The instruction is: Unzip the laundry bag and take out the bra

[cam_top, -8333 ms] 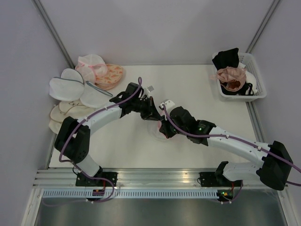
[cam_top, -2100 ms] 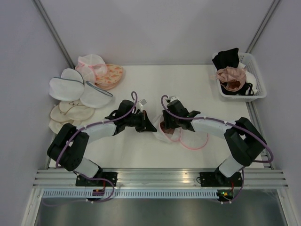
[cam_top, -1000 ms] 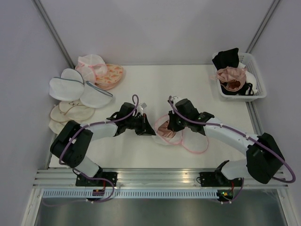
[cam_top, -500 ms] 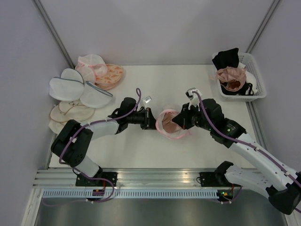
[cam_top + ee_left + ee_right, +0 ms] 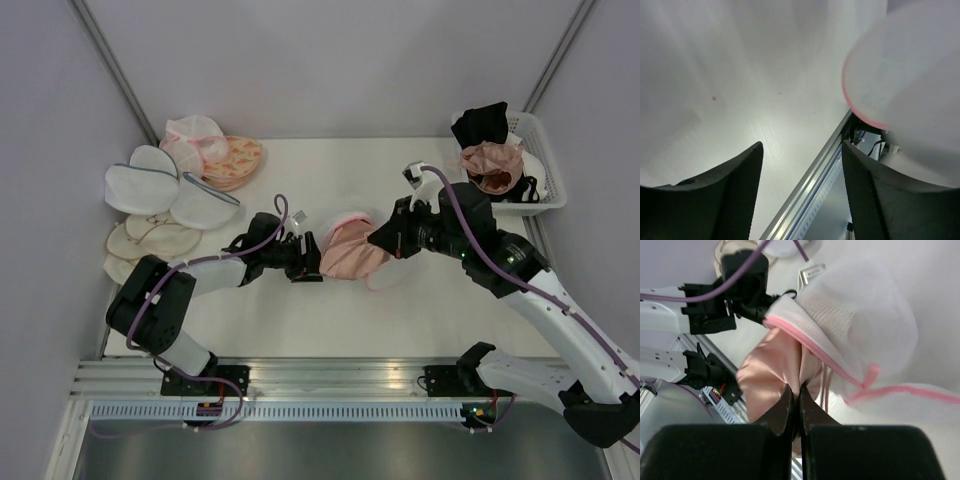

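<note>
The laundry bag (image 5: 865,320), white mesh with a pink zipper rim, hangs above the table with its mouth unzipped. The peach-pink bra (image 5: 772,372) bulges out of that mouth. My right gripper (image 5: 794,389) is shut on a fold of the bra, and from above it (image 5: 382,238) sits at the bra's (image 5: 350,255) right edge. My left gripper (image 5: 308,258) lies low just left of the bundle. In its wrist view the left gripper (image 5: 800,165) is open with nothing between the fingers (image 5: 735,190), and the blurred bag (image 5: 910,70) sits up and to the right.
Several white mesh bags (image 5: 160,190) and an orange-patterned pouch (image 5: 238,158) are piled at the far left. A white basket (image 5: 548,195) at the far right holds a black garment (image 5: 480,125) and a darker pink bra (image 5: 492,160). The metal rail (image 5: 330,378) runs along the near edge.
My left gripper has opened and let go of the bag's edge. The right gripper has pulled up and to the right, and more of the bra now hangs out of the bag.
</note>
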### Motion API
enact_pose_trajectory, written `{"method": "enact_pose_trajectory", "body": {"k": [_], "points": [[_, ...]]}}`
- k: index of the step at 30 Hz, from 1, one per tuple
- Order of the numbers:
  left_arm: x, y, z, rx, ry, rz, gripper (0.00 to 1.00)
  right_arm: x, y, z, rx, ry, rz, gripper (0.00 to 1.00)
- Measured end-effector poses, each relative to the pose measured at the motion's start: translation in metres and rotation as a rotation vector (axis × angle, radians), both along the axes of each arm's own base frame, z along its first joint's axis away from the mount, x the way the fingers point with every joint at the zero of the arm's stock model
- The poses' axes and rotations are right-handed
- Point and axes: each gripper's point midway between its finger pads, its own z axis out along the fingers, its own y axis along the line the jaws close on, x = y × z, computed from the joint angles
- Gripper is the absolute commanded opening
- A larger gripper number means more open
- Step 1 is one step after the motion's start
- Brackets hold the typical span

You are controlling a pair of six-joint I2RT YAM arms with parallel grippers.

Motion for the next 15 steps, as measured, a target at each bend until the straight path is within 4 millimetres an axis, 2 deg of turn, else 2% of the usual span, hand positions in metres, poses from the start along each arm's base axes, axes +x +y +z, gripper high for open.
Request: {"method": "enact_pose_trajectory", "body": {"k": [2,5,11,15], "points": [[0.001,0.011,-0.014,0.046,0.038,0.045,0.72,-0.001,-0.007,0.02,0.016,-0.055,-0.019,0.0],[0.001,0.015,-0.02,0.075,0.053,0.067,0.72,-0.003,-0.012,0.028,0.016,-0.081,-0.028,0.0],[0.003,0.018,-0.021,0.099,0.055,0.089,0.72,-0.01,-0.004,0.006,-0.052,0.001,0.054,0.0],[0.003,0.022,-0.017,0.11,0.048,0.107,0.73,0.0,-0.01,-0.026,-0.195,0.085,0.04,0.01]]}}
